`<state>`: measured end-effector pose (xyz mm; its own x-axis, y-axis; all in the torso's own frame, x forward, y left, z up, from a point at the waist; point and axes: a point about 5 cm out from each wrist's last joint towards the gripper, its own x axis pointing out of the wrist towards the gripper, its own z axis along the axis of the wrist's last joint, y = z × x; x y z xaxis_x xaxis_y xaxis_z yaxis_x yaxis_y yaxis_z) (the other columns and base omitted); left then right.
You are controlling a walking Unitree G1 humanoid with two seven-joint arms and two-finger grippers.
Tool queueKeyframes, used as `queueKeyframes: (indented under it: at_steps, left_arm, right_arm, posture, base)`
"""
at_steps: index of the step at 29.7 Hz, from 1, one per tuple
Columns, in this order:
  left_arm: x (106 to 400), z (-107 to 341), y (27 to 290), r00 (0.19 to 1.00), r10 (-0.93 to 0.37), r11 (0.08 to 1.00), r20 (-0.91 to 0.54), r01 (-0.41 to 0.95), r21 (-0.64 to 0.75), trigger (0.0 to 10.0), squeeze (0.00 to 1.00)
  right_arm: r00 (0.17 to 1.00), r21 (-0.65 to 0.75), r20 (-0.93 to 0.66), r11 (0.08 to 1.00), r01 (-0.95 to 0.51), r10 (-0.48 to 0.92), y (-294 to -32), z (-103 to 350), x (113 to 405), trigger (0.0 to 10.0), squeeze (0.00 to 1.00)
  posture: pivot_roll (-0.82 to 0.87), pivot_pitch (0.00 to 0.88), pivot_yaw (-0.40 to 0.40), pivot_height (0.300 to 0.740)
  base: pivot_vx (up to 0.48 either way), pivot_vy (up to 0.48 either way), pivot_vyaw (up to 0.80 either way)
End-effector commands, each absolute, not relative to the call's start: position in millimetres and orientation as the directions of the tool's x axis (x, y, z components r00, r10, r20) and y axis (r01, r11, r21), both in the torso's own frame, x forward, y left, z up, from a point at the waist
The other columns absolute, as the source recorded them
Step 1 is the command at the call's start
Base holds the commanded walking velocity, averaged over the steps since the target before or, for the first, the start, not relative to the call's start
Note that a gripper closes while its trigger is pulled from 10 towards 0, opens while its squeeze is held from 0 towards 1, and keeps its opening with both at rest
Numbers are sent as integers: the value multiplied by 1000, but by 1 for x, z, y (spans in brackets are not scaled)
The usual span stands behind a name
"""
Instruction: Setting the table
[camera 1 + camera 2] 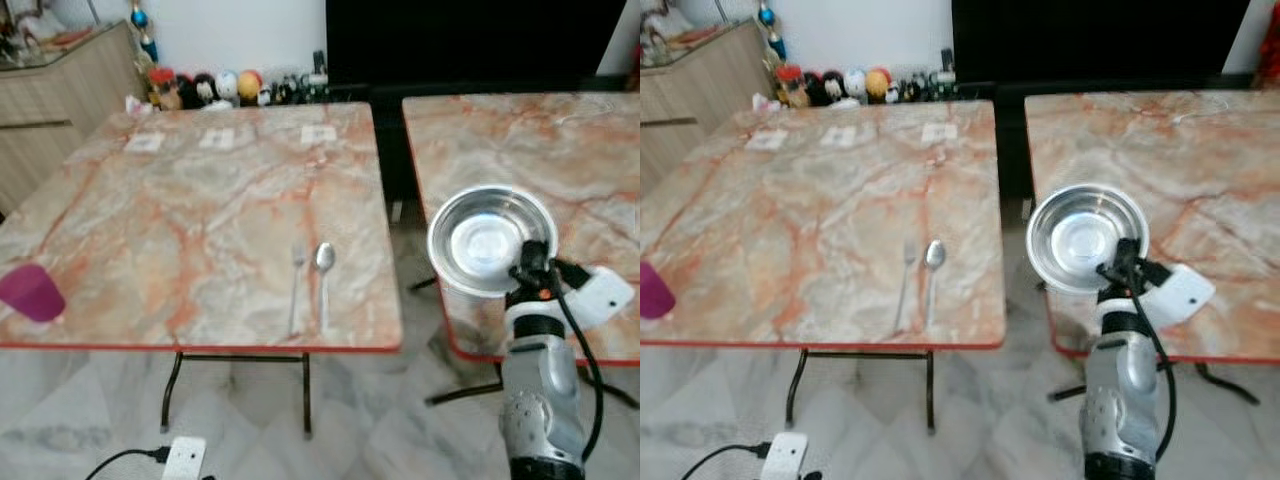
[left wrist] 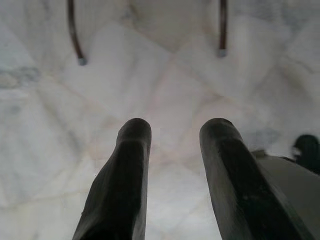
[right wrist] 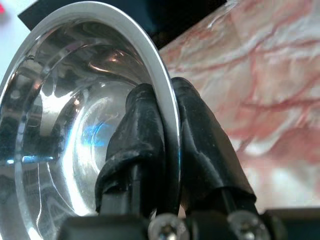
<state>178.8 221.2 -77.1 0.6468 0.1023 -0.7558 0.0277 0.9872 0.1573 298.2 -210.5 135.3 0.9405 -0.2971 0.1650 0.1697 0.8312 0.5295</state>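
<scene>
Two marble tables, fork (image 1: pixel 295 288) beside spoon (image 1: pixel 324 279) on the left table (image 1: pixel 190 210), right pincer (image 1: pixel 531 262) clamping a steel bowl's (image 1: pixel 488 238) rim (one finger inside), left pincer (image 2: pixel 172 150) spread over the floor

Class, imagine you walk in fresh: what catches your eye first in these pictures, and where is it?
The shiny metal bowl stands out first, pinched by its rim in the right gripper above the near edge of the right-hand table. Next come the fork and spoon lying side by side near the front edge of the left-hand table, with a purple cup at its left edge.
</scene>
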Motion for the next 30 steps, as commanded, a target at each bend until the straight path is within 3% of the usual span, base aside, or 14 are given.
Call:
queueKeyframes:
  at_steps: [1,22,30]
  left_arm:
    - [177,-77,225,636,105,984,-764,44,172,10000,0]
    - [175,-78,226,632,114,985,-767,28,169,10000,0]
    - [174,-79,226,630,124,986,-766,8,166,10000,0]
  right_arm:
    - [940,534,185,832,149,-287,-205,142,301,10000,0]
    - [894,523,176,808,269,-411,-230,145,293,10000,0]
    - [899,532,150,800,278,-412,-223,139,290,10000,0]
  posture:
    - [-89,21,55,740]
    - [-103,71,59,740]
    - [-98,78,58,740]
  base:
    - [240,-412,0]
    - [246,-410,0]
    - [30,0,0]
